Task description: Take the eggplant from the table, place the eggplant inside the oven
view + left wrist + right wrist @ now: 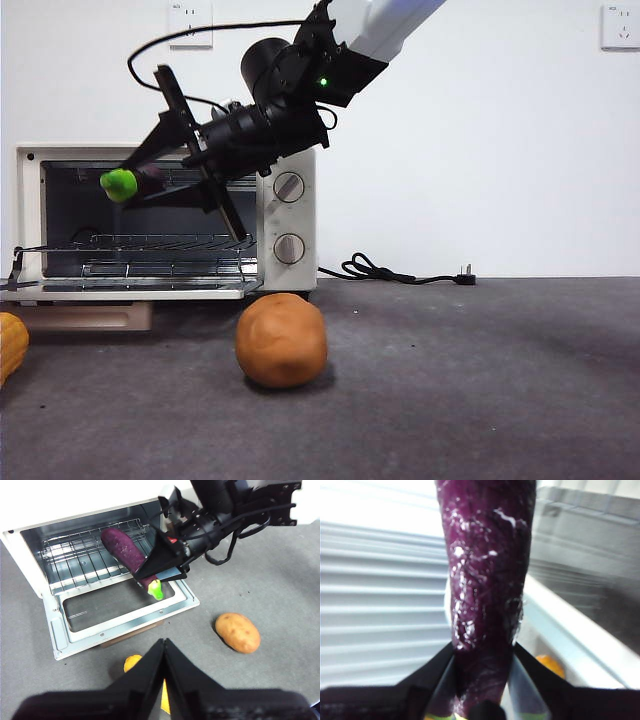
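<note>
Right gripper holds eggplant at the open oven.

The purple eggplant slants over the wire rack, its green stem cap toward the lowered door, the black jaws clamped near that end. On the grey table lie a brown lump and an orange object. The left gripper waits with jaws together.

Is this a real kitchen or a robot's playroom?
Probably a robot test room, not a kitchen. A small oven sits on a bare grey table by a blank white wall with sockets, and the right gripper holds an eggplant.
</note>
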{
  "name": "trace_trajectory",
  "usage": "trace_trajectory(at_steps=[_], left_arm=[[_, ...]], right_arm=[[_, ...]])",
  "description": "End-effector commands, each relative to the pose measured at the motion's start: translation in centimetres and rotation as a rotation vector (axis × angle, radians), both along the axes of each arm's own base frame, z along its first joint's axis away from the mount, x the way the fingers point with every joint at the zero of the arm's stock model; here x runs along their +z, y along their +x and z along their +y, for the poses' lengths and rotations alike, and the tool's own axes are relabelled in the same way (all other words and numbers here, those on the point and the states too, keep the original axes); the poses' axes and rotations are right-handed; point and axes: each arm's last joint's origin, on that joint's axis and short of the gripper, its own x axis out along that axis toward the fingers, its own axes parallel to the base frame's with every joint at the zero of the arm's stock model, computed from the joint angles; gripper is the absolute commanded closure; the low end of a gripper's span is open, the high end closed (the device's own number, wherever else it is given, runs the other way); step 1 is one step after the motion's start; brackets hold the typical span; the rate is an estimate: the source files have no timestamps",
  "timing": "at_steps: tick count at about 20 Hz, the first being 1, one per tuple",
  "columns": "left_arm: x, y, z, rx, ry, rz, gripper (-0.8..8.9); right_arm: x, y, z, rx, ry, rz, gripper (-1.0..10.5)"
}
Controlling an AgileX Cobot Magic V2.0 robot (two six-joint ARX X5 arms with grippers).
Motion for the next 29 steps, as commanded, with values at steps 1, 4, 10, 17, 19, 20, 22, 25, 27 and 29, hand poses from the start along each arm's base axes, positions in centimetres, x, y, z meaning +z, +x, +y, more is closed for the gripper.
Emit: trace_trajectory(at_steps=[1,4,10,17,19,20,22,25,27,29], left_arm=[[0.0,0.0,0.0,0.002,-0.006,-0.008,8.19],[0.0,0.0,0.0,0.002,-0.006,-0.008,8.19],[0.0,0.0,0.0,0.0,-0.007,-0.007,8.19],[0.0,0.0,-0.2,-0.029,-0.007,-0.007,8.19],[0.0,0.0,-0.3,-0.039,-0.007,-0.006,8.19],[0.0,-0.1,-0.3,-0.043,-0.007,-0.007,8.19],[0.0,-0.1,-0.4,-0.055,-0.007,-0.004,8.19],[-0.1,-0.2,-0.5,-0.071,-0.007,0.009,8.19],[-0.1,-0.2,-0.6,-0.078,-0.006,0.009,8.19],[-0.1,-0.2,-0.6,-0.082,-0.006,0.008,8.19]], right_arm=[[-0.6,0.8,-0.2,-0.125,-0.034,0.045,9.6],[-0.4,1.4,-0.3,-0.273,-0.045,0.066,9.6],[-0.3,1.6,0.1,-0.483,-0.079,0.044,9.6],[0.4,0.4,2.3,-0.593,-0.055,-0.08,9.0],[0.7,0.1,2.9,-0.601,-0.028,-0.105,6.8],[0.8,-0.1,3.1,-0.607,-0.022,-0.114,6.3],[0.8,-0.2,3.3,-0.626,-0.027,-0.123,6.2],[1.1,-0.2,3.4,-0.628,0.002,-0.139,6.2],[1.3,-0.3,3.6,-0.625,0.018,-0.146,6.2],[1.3,-0.4,3.7,-0.623,0.021,-0.148,6.2]])
